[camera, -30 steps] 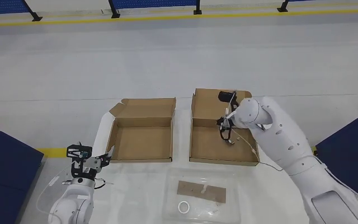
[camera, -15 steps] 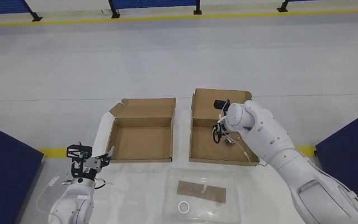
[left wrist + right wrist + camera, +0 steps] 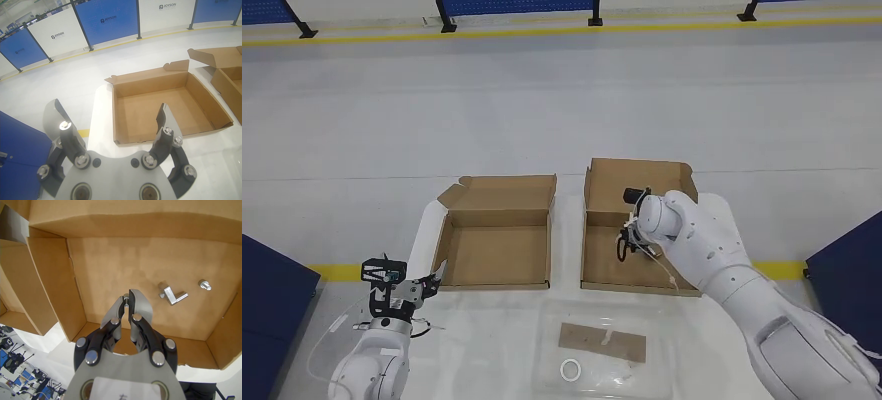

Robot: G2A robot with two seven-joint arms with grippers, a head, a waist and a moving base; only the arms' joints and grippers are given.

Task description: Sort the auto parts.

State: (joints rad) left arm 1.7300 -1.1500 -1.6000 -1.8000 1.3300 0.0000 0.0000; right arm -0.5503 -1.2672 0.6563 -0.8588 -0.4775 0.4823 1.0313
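Note:
My right gripper [image 3: 126, 299] hangs inside the right cardboard box [image 3: 117, 256], shut on a small metal bolt [image 3: 126, 302] at its fingertips. On that box's floor lie an L-shaped metal bracket [image 3: 173, 294] and a short metal stud [image 3: 204, 284]. From above, the right gripper [image 3: 626, 243] is over the right box [image 3: 607, 180] near its left wall. My left gripper [image 3: 111, 115] stands open and holds nothing, in front of the left cardboard box [image 3: 191, 113]; the top view puts the left gripper [image 3: 407, 290] at the table's left edge, beside the left box [image 3: 495, 255].
A clear plastic tray [image 3: 662, 375] sits at the table's front, holding a cardboard strip [image 3: 602, 341] and a white ring [image 3: 570, 370]. A blue cabinet [image 3: 20, 136] stands beside the left arm. Blue and white partition panels [image 3: 105, 20] line the far floor.
The right arm has lowered its gripper into the right box. The left arm has kept still.

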